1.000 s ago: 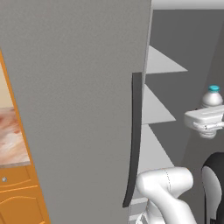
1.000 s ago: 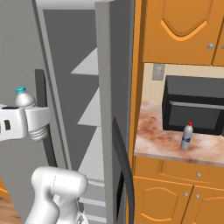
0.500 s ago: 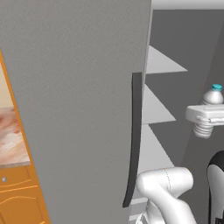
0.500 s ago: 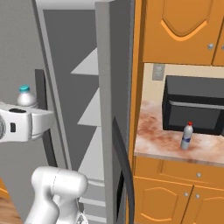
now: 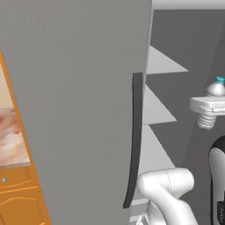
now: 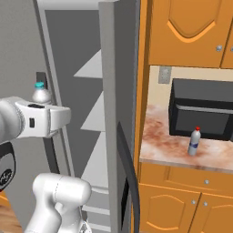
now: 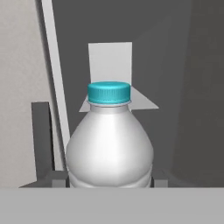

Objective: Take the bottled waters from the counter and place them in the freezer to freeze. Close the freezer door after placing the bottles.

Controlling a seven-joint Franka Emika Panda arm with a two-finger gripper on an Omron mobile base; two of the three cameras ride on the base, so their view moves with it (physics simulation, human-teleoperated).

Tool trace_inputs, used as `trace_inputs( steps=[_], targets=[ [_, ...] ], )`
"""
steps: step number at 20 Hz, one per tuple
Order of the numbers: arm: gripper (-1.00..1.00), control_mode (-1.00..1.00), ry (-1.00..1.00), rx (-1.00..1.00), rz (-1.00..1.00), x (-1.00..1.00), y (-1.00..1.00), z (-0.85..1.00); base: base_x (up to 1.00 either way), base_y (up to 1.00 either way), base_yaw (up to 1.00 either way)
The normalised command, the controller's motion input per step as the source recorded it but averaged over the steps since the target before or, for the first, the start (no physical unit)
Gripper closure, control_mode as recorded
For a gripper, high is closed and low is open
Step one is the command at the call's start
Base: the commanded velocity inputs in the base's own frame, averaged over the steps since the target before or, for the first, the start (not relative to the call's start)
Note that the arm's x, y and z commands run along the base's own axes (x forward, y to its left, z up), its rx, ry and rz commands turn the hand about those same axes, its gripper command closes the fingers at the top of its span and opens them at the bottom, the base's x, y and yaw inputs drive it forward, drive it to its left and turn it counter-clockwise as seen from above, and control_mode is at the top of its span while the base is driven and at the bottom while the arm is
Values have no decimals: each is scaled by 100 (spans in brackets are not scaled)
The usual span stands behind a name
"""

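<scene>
Light-blue-capped bottle: upright, clamped between the closed fingers of the gripper, held in front of the open freezer with its white shelves. Red-capped bottle: upright on the counter, just before the black microwave. Freezer door: standing open.

Open freezer, white shelves inside

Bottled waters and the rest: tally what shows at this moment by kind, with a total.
Bottled waters: 2, the light-blue-capped bottle in the gripper at the open freezer, and the red-capped bottle on the counter.
Microwave: 1
Freezer door: 1
Total: 4
</scene>
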Motion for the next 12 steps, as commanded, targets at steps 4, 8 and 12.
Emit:
trace_inputs(
  steps=[4,8,12],
  targets=[
    [100,-100,0,0,0,21,-29,18,0,0,0],
    [100,-100,0,-1,0,40,-1,5,0,0,0],
    [100,-100,0,0,0,42,0,0,0,0,0]
  ],
)
